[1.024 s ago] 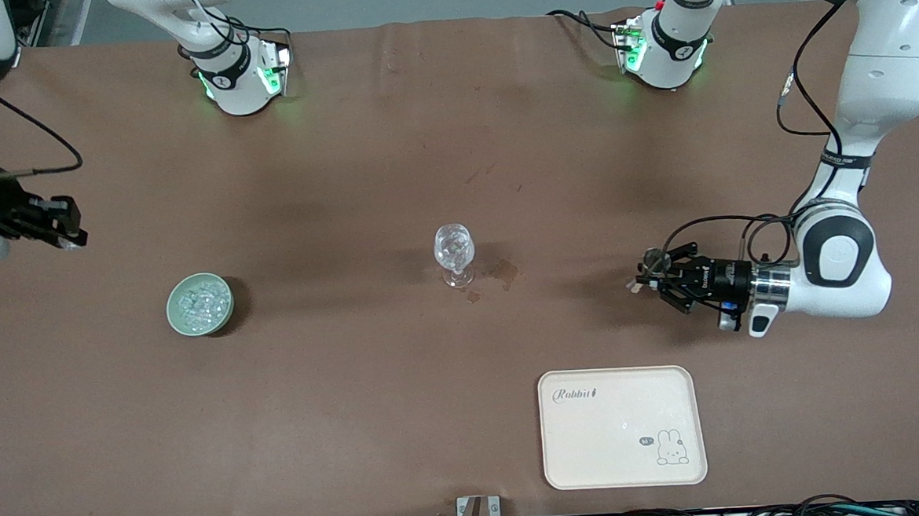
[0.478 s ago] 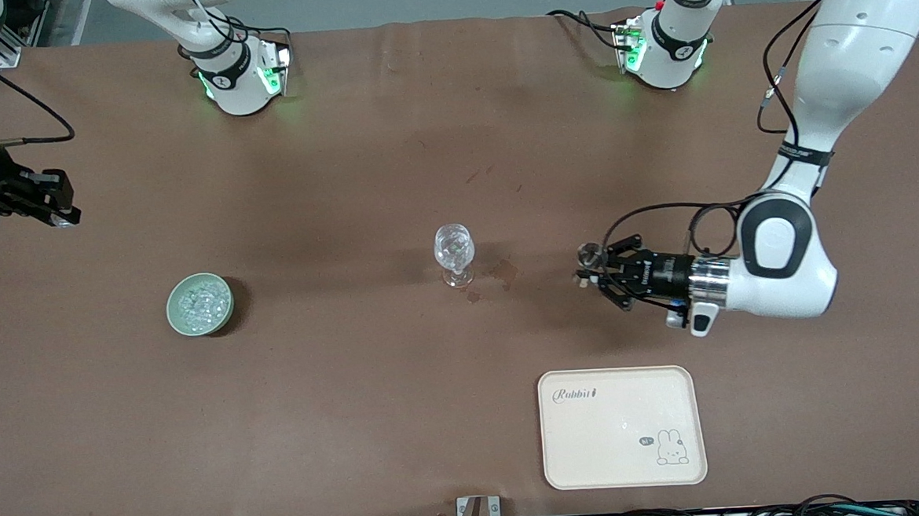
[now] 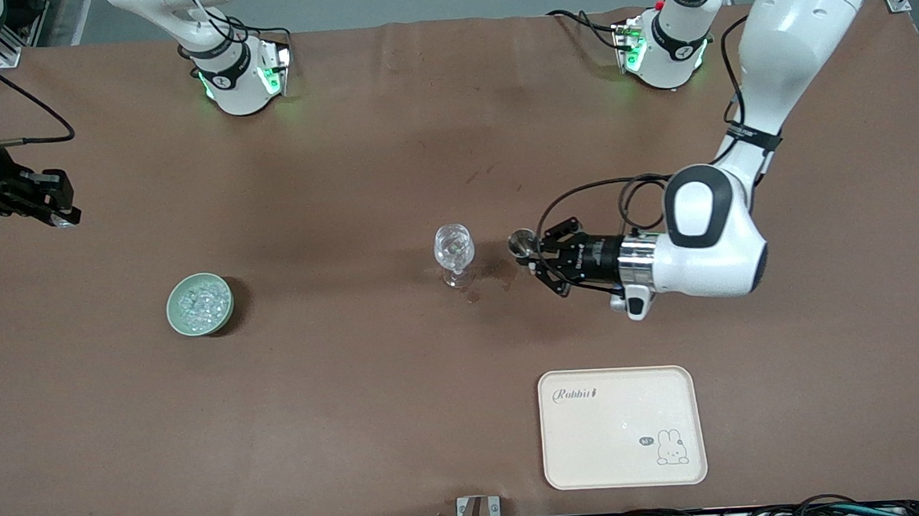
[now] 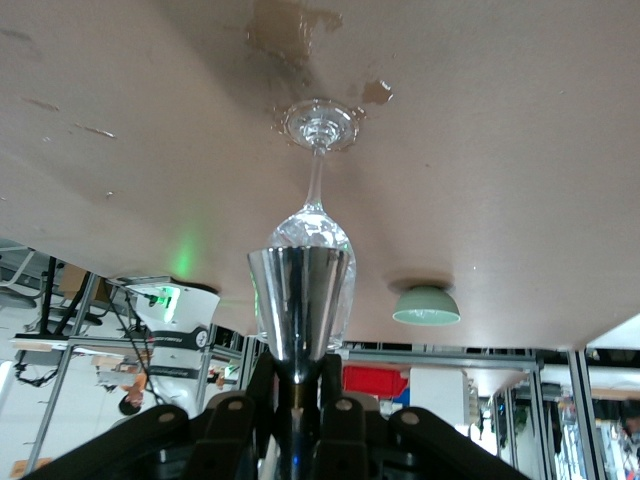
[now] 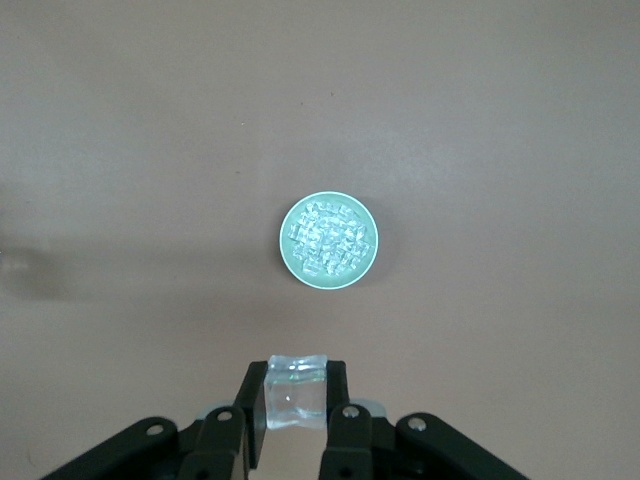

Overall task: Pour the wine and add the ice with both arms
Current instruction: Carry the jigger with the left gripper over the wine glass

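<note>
A clear stemmed glass (image 3: 454,252) stands mid-table; it also shows in the left wrist view (image 4: 312,225). My left gripper (image 3: 538,258) is shut on the stem of a small metal measuring cup (image 3: 520,244), held level right beside the glass, on the side toward the left arm's end. In the left wrist view the cup (image 4: 298,300) sits in front of the glass bowl, with the gripper (image 4: 297,375) clamped on it. My right gripper (image 3: 60,212) is high over the right arm's end of the table, shut on one clear ice cube (image 5: 296,392). More ice (image 3: 201,301) fills a green bowl (image 3: 169,306).
A cream tray (image 3: 622,426) with a rabbit print lies near the front edge, toward the left arm's end. Dark wet stains (image 3: 503,270) mark the brown table beside the glass foot. In the right wrist view the green bowl (image 5: 284,240) lies well below the gripper (image 5: 296,385).
My left arm has carried the metal cup across the table to the stemmed glass. My right gripper rose a little with the ice cube, then held still.
</note>
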### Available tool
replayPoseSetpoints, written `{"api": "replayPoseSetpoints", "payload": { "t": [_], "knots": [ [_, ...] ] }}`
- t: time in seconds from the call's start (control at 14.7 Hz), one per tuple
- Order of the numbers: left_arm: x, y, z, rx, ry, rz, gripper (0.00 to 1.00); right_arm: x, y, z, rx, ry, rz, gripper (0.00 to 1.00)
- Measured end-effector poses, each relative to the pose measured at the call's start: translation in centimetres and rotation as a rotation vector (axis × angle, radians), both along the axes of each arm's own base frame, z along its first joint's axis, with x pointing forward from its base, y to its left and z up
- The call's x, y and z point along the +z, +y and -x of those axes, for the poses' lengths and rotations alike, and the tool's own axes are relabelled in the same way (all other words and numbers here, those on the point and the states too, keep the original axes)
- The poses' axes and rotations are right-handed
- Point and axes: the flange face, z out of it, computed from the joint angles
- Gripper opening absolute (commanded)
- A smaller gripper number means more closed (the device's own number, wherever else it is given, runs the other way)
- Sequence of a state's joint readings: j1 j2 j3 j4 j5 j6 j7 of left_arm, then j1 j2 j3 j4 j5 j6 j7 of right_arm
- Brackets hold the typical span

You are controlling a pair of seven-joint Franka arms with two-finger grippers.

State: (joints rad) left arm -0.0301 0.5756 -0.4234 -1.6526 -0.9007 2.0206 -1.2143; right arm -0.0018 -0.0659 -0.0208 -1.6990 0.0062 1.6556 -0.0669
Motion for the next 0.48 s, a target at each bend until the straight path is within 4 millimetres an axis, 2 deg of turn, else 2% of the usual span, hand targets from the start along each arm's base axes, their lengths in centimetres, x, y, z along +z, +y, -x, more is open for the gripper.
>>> {"api": "replayPoseSetpoints", "payload": {
  "t": [0.2, 0.48],
  "knots": [
    [-0.2, -2.3, 0.9, 0.002, 0.0, -0.112, 0.0, 0.0, 0.0, 0.0, 0.0, -0.001, 0.0, 0.04],
    [0.8, -3.0, 1.3, 0.017, 0.014, -0.155, 0.0, 0.0, 0.0, 0.0, 0.0, -0.001, 0.0, 0.04]
  ]
}}
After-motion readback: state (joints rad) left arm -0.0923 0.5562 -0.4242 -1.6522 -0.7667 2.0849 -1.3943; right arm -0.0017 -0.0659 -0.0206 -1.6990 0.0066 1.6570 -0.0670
